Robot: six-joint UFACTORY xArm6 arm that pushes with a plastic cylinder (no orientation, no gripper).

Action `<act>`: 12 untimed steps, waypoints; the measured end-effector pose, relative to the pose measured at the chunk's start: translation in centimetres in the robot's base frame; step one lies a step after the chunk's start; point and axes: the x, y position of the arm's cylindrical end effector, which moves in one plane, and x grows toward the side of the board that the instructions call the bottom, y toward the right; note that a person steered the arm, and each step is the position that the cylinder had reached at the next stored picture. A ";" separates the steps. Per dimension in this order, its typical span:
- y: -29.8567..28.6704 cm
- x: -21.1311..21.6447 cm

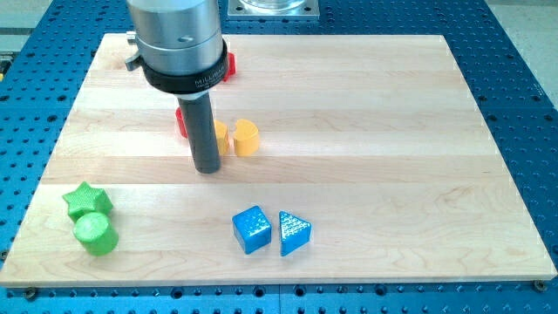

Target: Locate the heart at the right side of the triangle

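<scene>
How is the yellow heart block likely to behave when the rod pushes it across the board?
The yellow heart sits low and flat on the smooth wooden board, so it should slide, not tip. Its lobed outline may make it rotate under an off-centre push. My tip stands to its lower left.

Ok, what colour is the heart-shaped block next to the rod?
Yellow-orange; the heart-shaped block shows clearly in the camera view, just right of my tip.

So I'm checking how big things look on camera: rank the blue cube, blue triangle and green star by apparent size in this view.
1-2. blue cube and green star: look about alike, so I won't rank them.
3. blue triangle: slightly smaller.
All sit near the view's bottom, so nearness hardly skews this.
</scene>
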 end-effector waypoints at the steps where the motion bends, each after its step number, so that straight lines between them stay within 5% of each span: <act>1: 0.0 -2.8; 3: 6.0 -4.0; 5: 25.8 2.5; 6: 29.0 1.4; 7: 27.7 7.3; 12: 20.7 5.7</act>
